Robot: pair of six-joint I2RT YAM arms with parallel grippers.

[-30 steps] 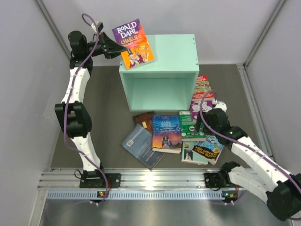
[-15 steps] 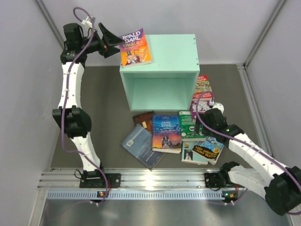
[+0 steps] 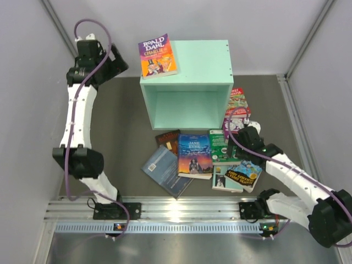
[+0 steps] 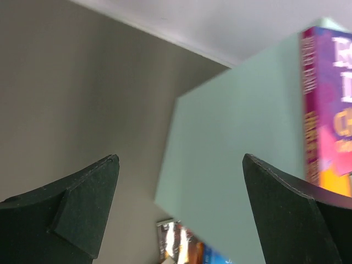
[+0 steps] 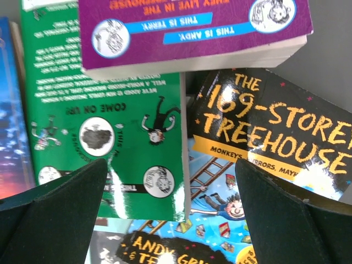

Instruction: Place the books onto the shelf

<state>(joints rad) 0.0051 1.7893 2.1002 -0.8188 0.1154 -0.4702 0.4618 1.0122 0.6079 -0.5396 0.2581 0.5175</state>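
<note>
Left gripper (image 4: 180, 160) was wide open with nothing in it, up beside the shelf's top left corner and apart from it. Right gripper (image 5: 171, 162) was also spread open and empty, low over the pile, jaws either side of the green book's right edge. We read that as lining up a pick; we couldn't confirm contact.

Purple Roald Dahl book (image 3: 157, 56) lay flat on the roof of the shelf (image 3: 206, 58), at the left edge, one corner overhanging a little. So on top, not inside. Our guess was that the roof was the easy drop from that arm's reach. The open front faced the arms and nothing showed inside.

The other books sat on the table (image 3: 121, 132) in front of the opening: blue-orange book (image 3: 194, 155) in the middle, grey-blue book (image 3: 165, 169) overlapped at its left, dark brown book (image 3: 168, 139) behind, treehouse book (image 5: 275, 137) to the right. Another purple book (image 5: 192, 27) lay across the green one's far end. We figured that overlap could drag it along on a lift.
</note>
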